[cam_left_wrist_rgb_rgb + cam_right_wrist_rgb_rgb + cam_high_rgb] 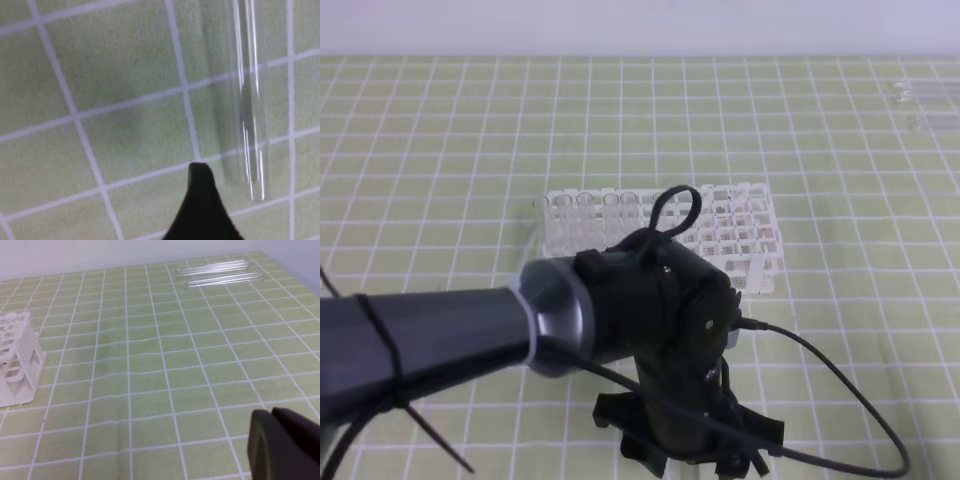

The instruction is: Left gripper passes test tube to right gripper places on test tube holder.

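The test tube (245, 100), clear and slim with a rounded bottom, lies flat on the green grid cloth. In the left wrist view a single black fingertip (200, 175) of the left gripper stands just left of the tube's rounded end without touching it; no second finger shows, so the jaws stand apart. From above, the left gripper (735, 462) points down at the near edge and its wrist hides the tube. The right gripper (272, 416) shows only in its own wrist view, fingers pressed together on nothing. The test tube holder (665, 215) is a white lattice rack mid-table.
Several other clear tubes (925, 105) lie at the far right; the right wrist view shows them too (220, 272). There the rack (15, 360) sits at the left edge. The left forearm (420, 340) and a black cable (850, 400) cross the near side.
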Controlling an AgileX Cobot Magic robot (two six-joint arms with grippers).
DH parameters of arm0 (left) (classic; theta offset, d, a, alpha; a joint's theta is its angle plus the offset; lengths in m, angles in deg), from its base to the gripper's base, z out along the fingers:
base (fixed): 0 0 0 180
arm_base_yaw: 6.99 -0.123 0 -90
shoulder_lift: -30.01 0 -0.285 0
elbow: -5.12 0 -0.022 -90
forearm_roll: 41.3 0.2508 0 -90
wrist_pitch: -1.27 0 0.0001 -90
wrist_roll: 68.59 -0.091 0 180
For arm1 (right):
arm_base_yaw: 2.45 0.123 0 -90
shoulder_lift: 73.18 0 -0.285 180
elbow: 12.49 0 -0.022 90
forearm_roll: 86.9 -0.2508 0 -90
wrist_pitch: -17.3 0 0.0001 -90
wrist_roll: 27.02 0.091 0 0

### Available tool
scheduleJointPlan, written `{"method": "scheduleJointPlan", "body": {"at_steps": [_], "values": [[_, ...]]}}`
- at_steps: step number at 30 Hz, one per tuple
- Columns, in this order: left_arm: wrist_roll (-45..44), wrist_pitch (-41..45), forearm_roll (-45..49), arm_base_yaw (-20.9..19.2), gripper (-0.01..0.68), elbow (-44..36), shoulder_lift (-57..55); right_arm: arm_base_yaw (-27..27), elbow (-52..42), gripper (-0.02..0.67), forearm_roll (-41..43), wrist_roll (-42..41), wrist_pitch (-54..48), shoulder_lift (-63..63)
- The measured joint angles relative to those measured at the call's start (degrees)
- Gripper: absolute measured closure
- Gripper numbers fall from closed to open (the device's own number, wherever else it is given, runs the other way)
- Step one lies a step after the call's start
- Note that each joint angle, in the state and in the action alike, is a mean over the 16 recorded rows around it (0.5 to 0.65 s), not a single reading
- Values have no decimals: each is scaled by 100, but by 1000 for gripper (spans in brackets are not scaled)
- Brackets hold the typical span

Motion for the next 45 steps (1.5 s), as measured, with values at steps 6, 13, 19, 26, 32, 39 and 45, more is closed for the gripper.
{"method": "scheduleJointPlan", "body": {"at_steps": [6,13,19,26,32,39,45], "values": [[80,-68,-53,-1,234,3,-169,0,0,666,0,0,0,0],[98,-127,-102,0,268,4,-281,0,0,666,0,0,0,0],[106,-154,-137,18,306,4,-350,0,0,666,0,0,0,0],[107,-150,-184,41,350,9,-458,0,0,666,0,0,0,0],[107,-131,-211,50,434,12,-499,0,0,666,0,0,0,0],[105,-99,-185,50,543,12,-460,0,0,666,0,0,0,0],[99,-89,97,75,588,12,-190,0,0,666,0,0,0,0]]}}
